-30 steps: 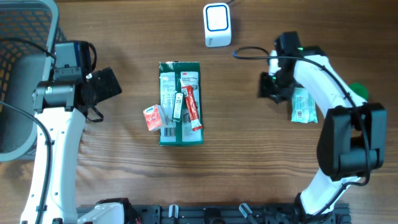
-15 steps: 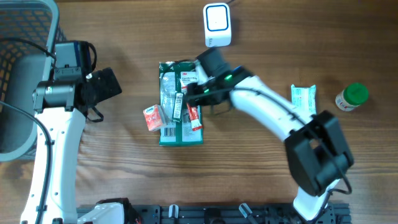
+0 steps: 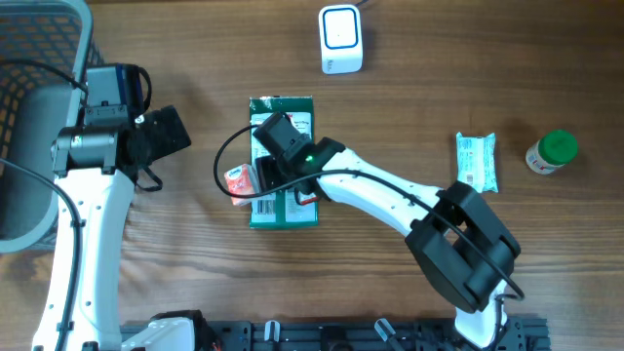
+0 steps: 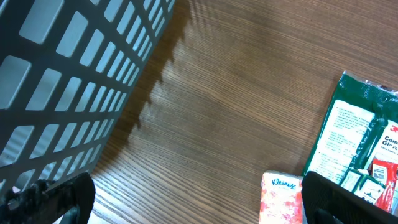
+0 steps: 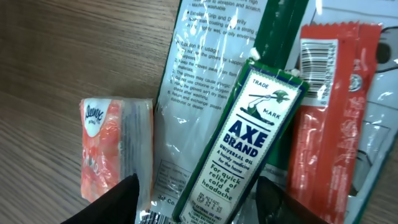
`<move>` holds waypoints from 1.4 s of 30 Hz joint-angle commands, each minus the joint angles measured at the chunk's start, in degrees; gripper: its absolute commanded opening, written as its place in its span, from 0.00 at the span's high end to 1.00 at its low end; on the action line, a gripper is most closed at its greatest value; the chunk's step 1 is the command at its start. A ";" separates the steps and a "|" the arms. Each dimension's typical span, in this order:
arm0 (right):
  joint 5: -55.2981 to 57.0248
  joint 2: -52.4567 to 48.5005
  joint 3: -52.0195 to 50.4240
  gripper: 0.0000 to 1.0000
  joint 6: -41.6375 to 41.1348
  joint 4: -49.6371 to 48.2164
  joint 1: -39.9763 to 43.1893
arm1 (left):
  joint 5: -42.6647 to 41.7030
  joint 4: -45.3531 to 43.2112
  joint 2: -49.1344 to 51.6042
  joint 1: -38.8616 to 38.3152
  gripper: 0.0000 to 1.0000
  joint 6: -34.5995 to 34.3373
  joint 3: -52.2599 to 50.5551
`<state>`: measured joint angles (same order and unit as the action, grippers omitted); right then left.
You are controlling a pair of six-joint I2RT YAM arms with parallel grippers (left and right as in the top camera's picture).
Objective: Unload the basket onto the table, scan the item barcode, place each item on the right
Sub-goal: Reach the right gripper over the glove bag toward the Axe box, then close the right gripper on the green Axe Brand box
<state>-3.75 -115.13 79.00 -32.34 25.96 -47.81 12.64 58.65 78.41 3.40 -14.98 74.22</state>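
Right wrist view: right claw [image 5: 198, 194] spread, empty, straddling the slim green-and-white Axe Brand carton [image 5: 249, 130]; closing skewed could snag the adjacent red plastic sachet [image 5: 333, 106] instead.

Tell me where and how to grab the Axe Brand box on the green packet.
Probably best: come straight down and pinch the Axe Brand box across its narrow width, mid-length. It lies flat, long and slim, on the green packet; the red sachet crowds one long edge, so center carefully.
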 commanded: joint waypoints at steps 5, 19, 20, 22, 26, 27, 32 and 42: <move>-3.65 -1.57 0.04 0.40 -0.63 -3.82 -0.61 | 0.90 -0.15 -0.72 0.26 0.00 -0.48 0.90; -3.78 -1.68 0.04 0.39 -0.61 -7.50 -2.89 | 0.92 -0.15 -0.72 0.26 0.00 -0.48 0.90; -3.78 -1.68 0.04 0.39 -0.61 -7.67 -3.13 | 0.90 -0.15 -0.72 0.26 0.00 -0.48 0.90; -3.78 -1.68 0.04 0.39 -0.61 -7.72 -3.37 | 0.90 -0.15 -0.72 0.26 0.00 -0.48 0.90; -3.78 -1.68 0.04 0.38 0.46 -7.78 -3.72 | 0.92 -0.15 -0.72 0.26 0.00 -0.48 0.90; -3.72 -1.68 0.04 0.38 1.64 -8.09 -3.72 | 0.90 -0.15 -0.72 0.26 0.00 -0.48 0.90; -3.52 -0.52 0.76 0.35 4.00 -8.96 -3.30 | 0.90 -0.15 -0.72 0.26 0.00 -0.48 0.90; 5.97 1.29 0.81 0.31 2.36 -7.10 -2.45 | 0.92 -0.15 -0.72 0.26 0.00 -0.48 0.90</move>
<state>-2.96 -115.04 79.00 -29.34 18.28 -50.04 12.64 58.65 78.41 3.40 -14.96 74.22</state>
